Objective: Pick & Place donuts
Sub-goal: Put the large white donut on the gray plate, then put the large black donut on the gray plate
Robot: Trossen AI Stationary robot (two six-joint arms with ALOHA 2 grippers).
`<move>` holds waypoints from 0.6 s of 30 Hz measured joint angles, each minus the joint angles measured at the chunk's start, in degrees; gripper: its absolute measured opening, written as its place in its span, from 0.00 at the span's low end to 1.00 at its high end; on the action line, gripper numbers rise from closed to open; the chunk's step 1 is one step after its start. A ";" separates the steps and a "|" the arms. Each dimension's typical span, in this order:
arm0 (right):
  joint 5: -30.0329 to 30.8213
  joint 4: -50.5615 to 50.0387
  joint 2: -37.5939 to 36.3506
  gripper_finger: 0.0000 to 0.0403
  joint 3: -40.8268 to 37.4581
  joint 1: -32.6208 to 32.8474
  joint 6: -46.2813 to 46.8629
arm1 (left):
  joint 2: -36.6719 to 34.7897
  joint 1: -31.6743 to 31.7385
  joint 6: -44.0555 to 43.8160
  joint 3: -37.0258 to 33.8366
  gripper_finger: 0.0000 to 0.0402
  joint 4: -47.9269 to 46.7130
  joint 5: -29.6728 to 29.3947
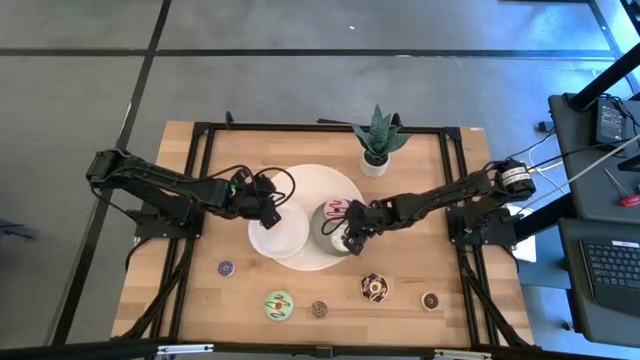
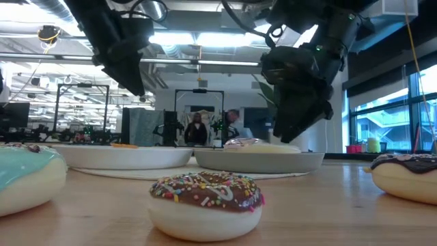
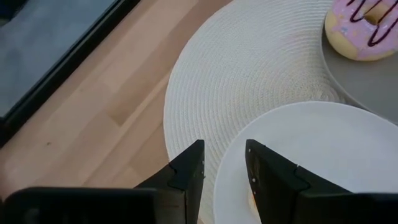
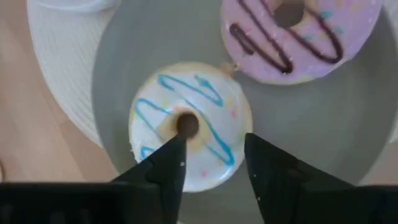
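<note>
A white donut with blue icing lines (image 4: 186,93) and a pink donut with chocolate stripes (image 4: 292,37) lie on the grey plate (image 4: 124,50). My right gripper (image 4: 214,143) is open low over the white donut, one fingertip over its hole and the other at its outer edge; the high view shows it too (image 1: 350,238). My left gripper (image 3: 224,158) is open and empty above the far rim of the white plate (image 1: 275,240), well clear of it in the low view (image 2: 136,89). Several more donuts lie along the table's near side. My right gripper points down at the white donut, with one fingertip (image 4: 177,146) over the hole (image 4: 185,124) and the other beside the ring's outer edge. I cannot tell whether they touch it. The donut lies flat on the grey plate.
Both plates sit on a round white woven mat (image 1: 310,185). A potted plant (image 1: 378,140) stands at the far side. On the bare wood lie a purple donut (image 1: 226,268), a green one (image 1: 279,305), a small chocolate one (image 1: 319,309), a chocolate one (image 1: 374,288) and another small one (image 1: 430,300).
</note>
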 joint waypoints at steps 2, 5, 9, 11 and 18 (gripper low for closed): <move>0.00 -0.02 0.00 0.44 1.06 -0.42 -0.43 | 0.00 0.34 0.69 0.00 0.28 0.01 -0.04; -0.51 -4.44 -0.51 0.47 3.69 -0.41 -1.47 | 0.00 1.02 0.83 0.01 0.29 0.01 -0.04; -4.18 -14.32 -1.49 0.48 5.30 4.38 3.53 | 0.00 2.36 0.85 0.01 0.29 0.57 -0.10; -4.71 -16.33 -1.71 0.48 5.30 8.34 6.30 | 0.00 2.99 0.85 0.01 0.28 1.45 -0.14; -1.56 -14.53 -1.86 0.48 5.30 19.77 3.21 | 0.00 4.51 0.85 0.01 0.28 2.66 -0.16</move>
